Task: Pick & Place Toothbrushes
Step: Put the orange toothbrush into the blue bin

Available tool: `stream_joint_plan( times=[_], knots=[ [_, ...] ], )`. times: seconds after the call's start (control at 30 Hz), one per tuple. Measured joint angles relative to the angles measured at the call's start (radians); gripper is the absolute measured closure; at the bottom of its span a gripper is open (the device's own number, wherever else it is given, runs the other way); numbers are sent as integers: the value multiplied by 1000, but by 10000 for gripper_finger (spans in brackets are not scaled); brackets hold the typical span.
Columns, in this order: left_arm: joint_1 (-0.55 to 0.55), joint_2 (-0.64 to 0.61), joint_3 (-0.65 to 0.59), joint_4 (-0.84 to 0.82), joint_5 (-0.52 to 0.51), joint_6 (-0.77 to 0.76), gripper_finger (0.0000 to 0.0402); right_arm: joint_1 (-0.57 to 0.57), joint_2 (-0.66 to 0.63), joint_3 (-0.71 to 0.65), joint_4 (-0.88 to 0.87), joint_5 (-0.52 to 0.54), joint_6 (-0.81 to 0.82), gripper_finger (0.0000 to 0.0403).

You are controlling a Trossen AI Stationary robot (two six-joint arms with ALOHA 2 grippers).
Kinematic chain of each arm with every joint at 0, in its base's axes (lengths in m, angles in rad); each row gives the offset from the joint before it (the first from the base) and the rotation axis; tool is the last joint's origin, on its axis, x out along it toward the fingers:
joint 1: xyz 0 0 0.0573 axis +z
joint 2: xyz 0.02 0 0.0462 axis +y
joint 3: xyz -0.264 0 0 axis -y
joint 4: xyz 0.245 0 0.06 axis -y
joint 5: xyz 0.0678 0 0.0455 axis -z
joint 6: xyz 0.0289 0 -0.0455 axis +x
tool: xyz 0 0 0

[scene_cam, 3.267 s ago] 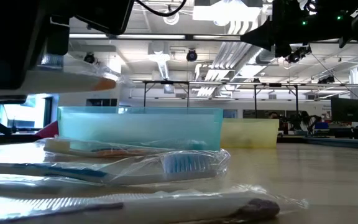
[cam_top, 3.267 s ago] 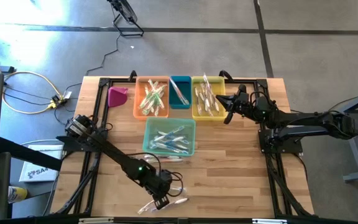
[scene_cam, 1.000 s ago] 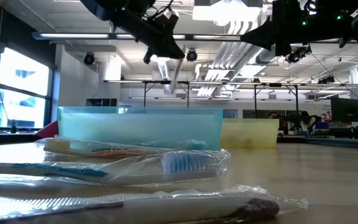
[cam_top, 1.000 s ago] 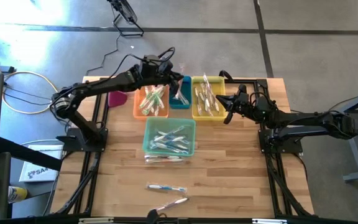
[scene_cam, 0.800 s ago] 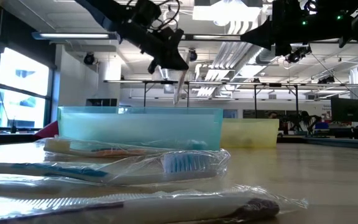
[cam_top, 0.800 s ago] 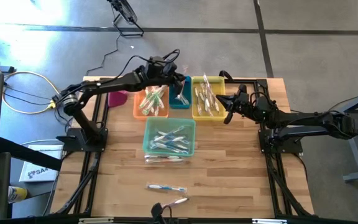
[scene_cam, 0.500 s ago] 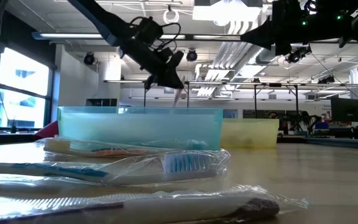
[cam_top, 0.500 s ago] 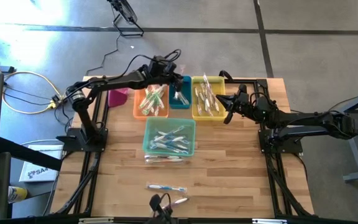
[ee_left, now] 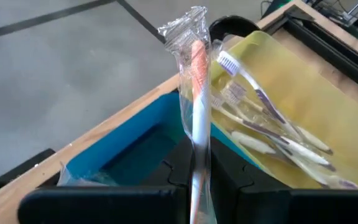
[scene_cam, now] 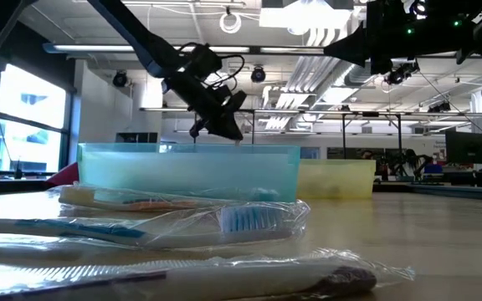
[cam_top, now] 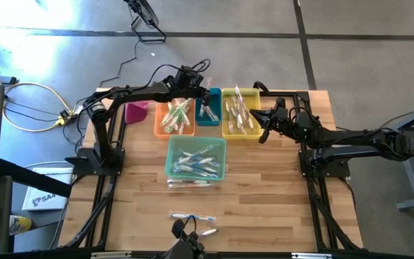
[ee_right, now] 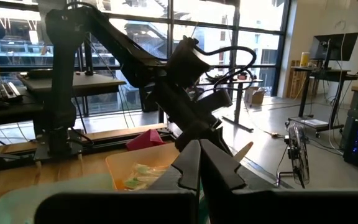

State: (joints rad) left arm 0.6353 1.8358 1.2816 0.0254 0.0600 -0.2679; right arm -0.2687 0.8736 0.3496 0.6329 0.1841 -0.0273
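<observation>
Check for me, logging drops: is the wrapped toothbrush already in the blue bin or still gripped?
Still gripped: the left gripper is shut on the wrapped toothbrush, holding it above the blue bin.

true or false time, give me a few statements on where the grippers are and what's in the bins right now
1. The left gripper holds a wrapped toothbrush over the blue bin. True.
2. The right gripper carries a toothbrush. False: it is shut on nothing, beside the yellow bin.
3. The yellow bin is empty. False: several toothbrushes lie in it.
4. Two wrapped toothbrushes lie loose at the table's near edge. True.
5. The teal bin sits behind the orange bin. False: it sits in front.
</observation>
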Motion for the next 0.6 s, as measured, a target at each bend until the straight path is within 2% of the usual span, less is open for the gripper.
stream_joint_plan(
  times=[0.3, 0.6],
  knots=[
    [0, 29, 0, -2, -18, 1, 370, 0, 0, 0, 0, 0, 0, 401],
    [-2, 36, 0, -14, -17, 34, 310, 0, 0, 0, 0, 0, -3, 401]
  ],
)
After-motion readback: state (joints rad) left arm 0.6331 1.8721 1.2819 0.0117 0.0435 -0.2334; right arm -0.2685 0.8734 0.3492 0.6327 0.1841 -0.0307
